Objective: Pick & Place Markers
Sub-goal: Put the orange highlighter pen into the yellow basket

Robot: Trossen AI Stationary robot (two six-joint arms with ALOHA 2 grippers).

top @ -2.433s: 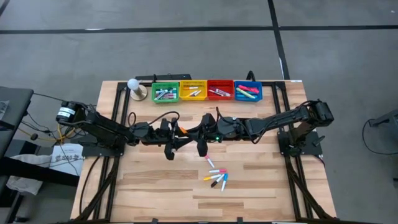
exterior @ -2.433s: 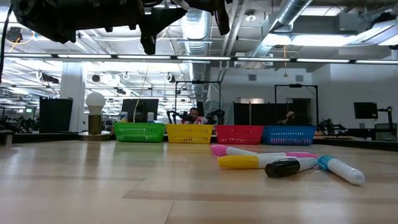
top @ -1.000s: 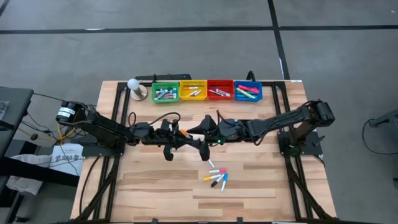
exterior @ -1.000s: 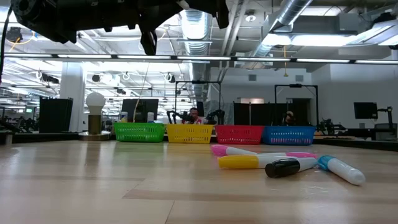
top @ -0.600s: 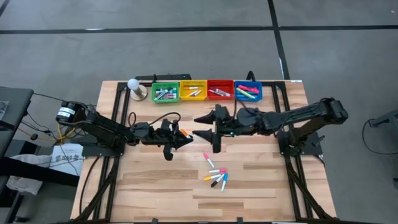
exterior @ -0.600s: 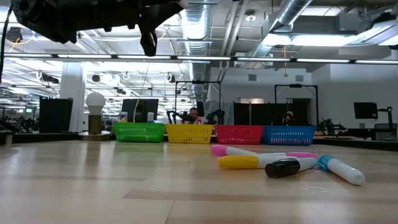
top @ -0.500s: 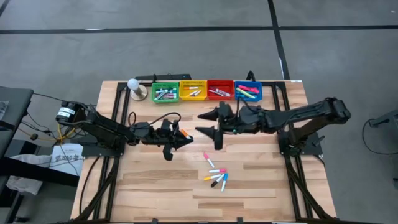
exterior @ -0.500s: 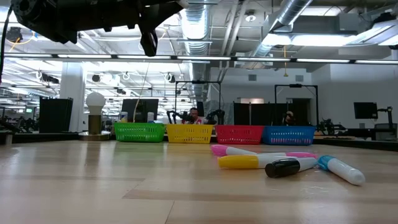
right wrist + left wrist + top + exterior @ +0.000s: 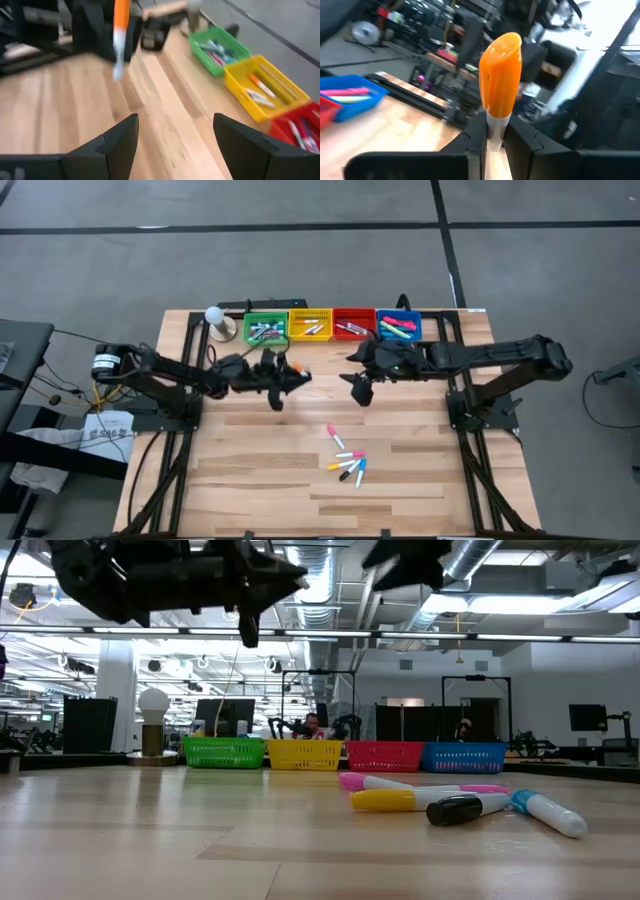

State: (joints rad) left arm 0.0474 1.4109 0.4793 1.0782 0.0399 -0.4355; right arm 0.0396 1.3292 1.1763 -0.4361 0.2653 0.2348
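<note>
Orange-capped marker [image 9: 500,85] clamped upright in left gripper [image 9: 283,379], aloft near green bin [image 9: 265,330]. Right gripper [image 9: 358,380] spread wide, empty, below red bin [image 9: 354,325]. Loose markers [image 9: 348,463] on pale wood table [image 9: 250,480]. No readable writing. Beyond: grey floor, open workshop.

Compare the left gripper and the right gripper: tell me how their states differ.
The left gripper is shut on an orange-capped marker; the right gripper is open and holds nothing. In the high view the left gripper hangs near the green bin, the right gripper below the red bin. Both hang above the table.
</note>
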